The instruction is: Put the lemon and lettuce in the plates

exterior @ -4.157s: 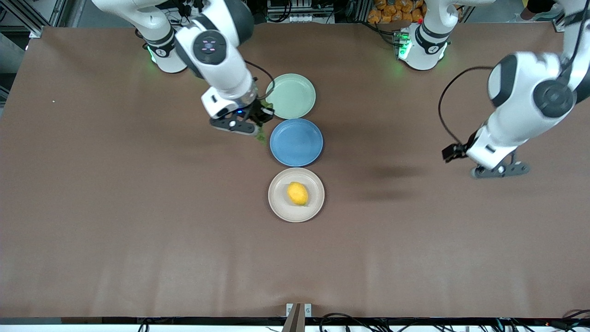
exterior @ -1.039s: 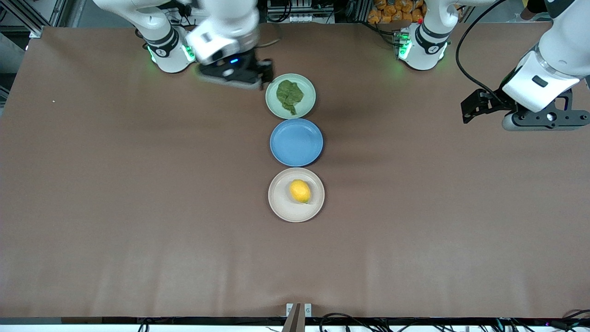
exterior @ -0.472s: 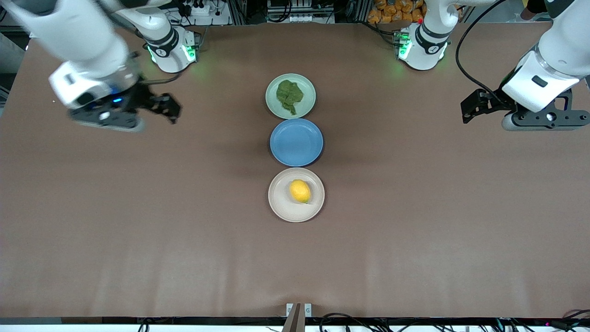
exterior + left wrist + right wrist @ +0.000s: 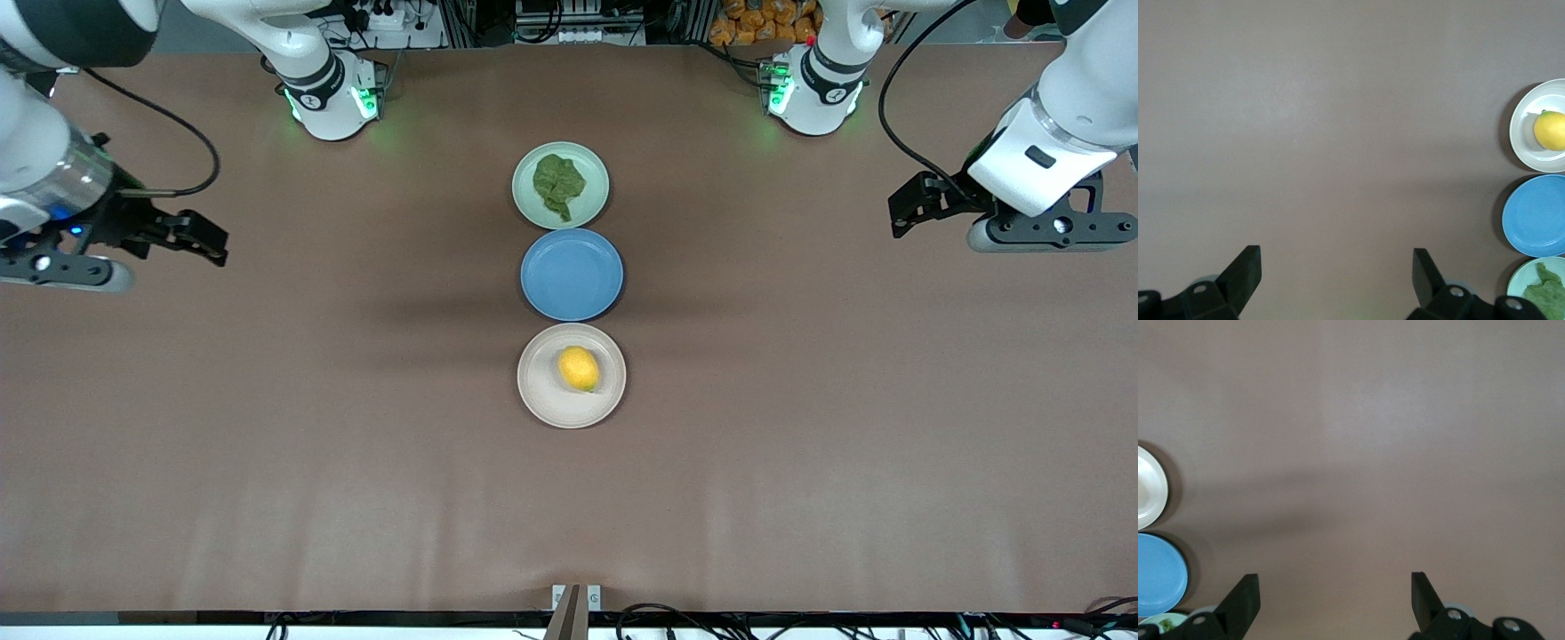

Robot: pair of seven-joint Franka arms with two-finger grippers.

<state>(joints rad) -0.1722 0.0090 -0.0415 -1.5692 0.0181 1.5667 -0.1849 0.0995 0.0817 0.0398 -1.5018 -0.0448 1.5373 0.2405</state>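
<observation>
The lemon lies in the cream-beige plate, the plate nearest the front camera. The lettuce lies in the mint green plate, the one nearest the robots' bases. My right gripper is open and empty, up over bare table at the right arm's end. My left gripper is open and empty over bare table at the left arm's end. The left wrist view shows its open gripper, the lemon and the lettuce. The right wrist view shows its open gripper over brown cloth.
An empty blue plate sits between the two other plates in a row at mid-table. It also shows in the left wrist view and the right wrist view. A brown cloth covers the table.
The right gripper has let go of the lettuce into the mint plate and swung away to the right arm's end of the table. The left arm drew back earlier and has held still since.
</observation>
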